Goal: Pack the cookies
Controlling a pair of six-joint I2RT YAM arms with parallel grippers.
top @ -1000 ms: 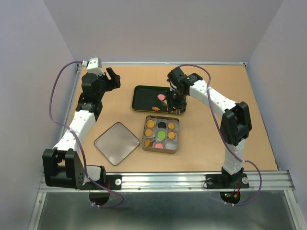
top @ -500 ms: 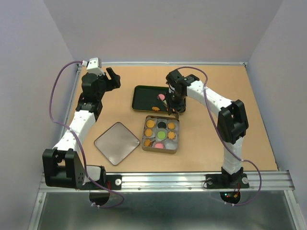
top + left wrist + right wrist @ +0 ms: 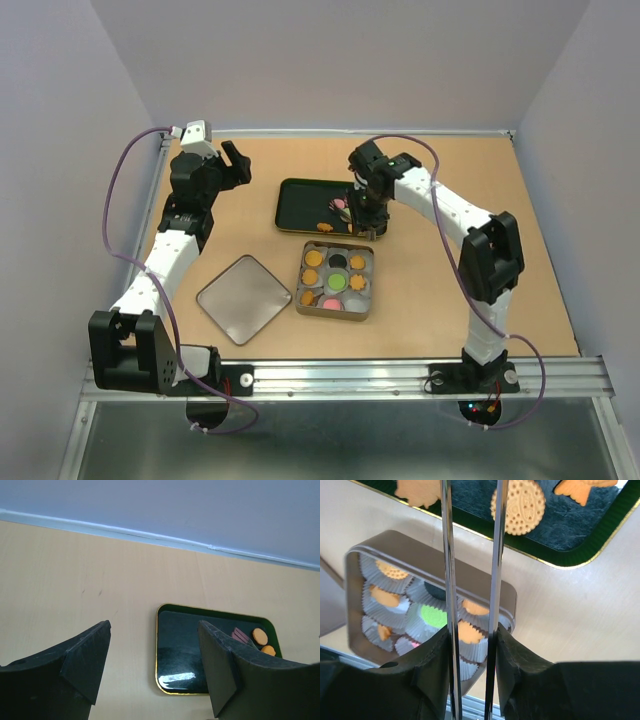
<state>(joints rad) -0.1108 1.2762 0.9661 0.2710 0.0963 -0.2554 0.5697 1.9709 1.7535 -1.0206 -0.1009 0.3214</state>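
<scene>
Several round orange, green, black cookies in cups (left jaws wide; right jaws narrow, holding the tongs)

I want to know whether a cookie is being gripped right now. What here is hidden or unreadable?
- Tips of the metal tongs: cut off by the top edge in the right wrist view; in view left of the right end effector in the top view, closed around the pink cookie.
- Part of the tin: right wrist view, behind the fingers.
- Green tray, right end: left wrist view, behind a finger of the left end effector.
</scene>
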